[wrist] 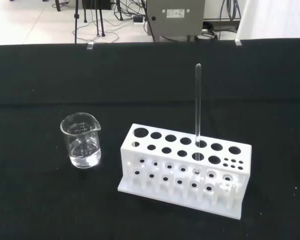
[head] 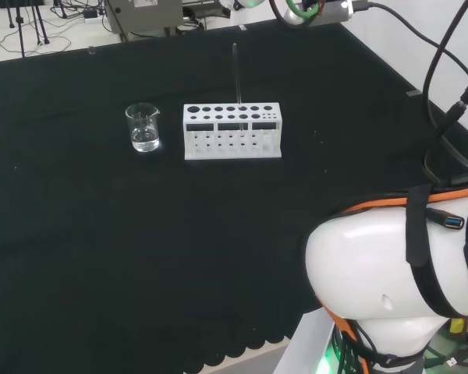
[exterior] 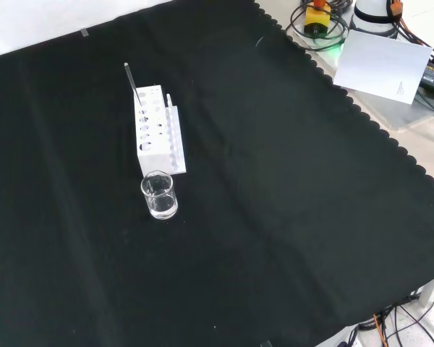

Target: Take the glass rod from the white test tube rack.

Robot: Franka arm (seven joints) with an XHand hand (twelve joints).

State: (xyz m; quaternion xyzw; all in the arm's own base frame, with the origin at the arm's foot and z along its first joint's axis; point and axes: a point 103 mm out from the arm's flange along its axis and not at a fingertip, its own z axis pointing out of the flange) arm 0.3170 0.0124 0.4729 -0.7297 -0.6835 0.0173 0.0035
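Note:
A white test tube rack (head: 232, 131) (exterior: 156, 131) (wrist: 184, 169) with rows of round holes stands on the black cloth. A thin clear glass rod (head: 236, 72) (exterior: 132, 85) (wrist: 197, 105) stands upright in one of the rack's back-row holes and rises well above it. Nothing touches the rod.
A small glass beaker (head: 143, 128) (exterior: 159, 195) (wrist: 81, 141) with a little clear liquid stands beside the rack, to its left in the head view. The arm's white links (head: 390, 273) sit at the head view's lower right. Cables and gear lie beyond the cloth's edges.

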